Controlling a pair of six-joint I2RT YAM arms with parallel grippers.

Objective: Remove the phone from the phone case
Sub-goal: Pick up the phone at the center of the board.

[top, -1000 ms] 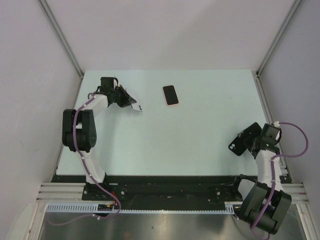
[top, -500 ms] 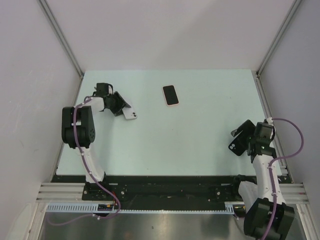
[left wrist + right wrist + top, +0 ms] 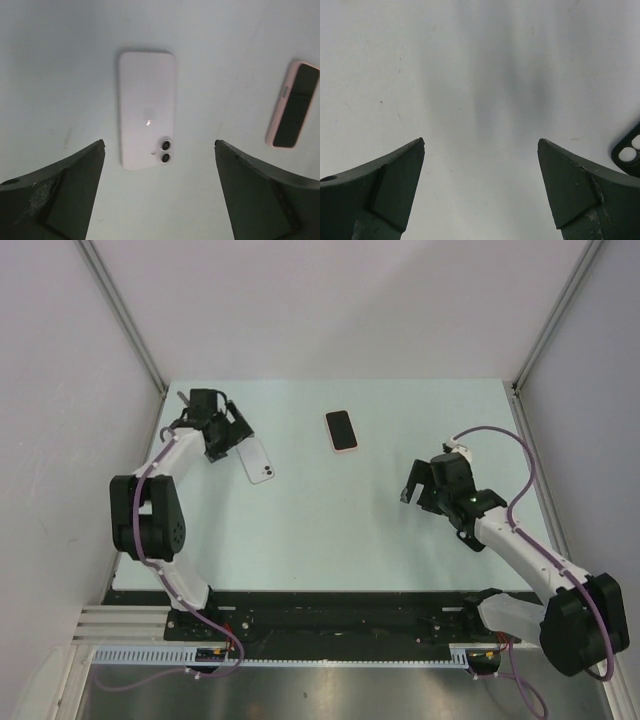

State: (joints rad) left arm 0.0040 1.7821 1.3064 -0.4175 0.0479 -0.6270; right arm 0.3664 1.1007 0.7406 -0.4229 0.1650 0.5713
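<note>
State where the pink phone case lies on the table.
In the top view, the phone case lies flat at the far middle of the table, right of the pale handset by the left gripper.

Table (image 3: 330,540): pale green, flat.
Phone case (image 3: 280,107): pink, lying flat, the phone (image 3: 296,107) screen-up inside its rim.
Pale slab (image 3: 147,110): back up, two lenses, left of the phone case, apart.

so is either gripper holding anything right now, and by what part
Nothing is held: the left gripper and right gripper are both open and empty; the pale phone lies flat on the table.
</note>
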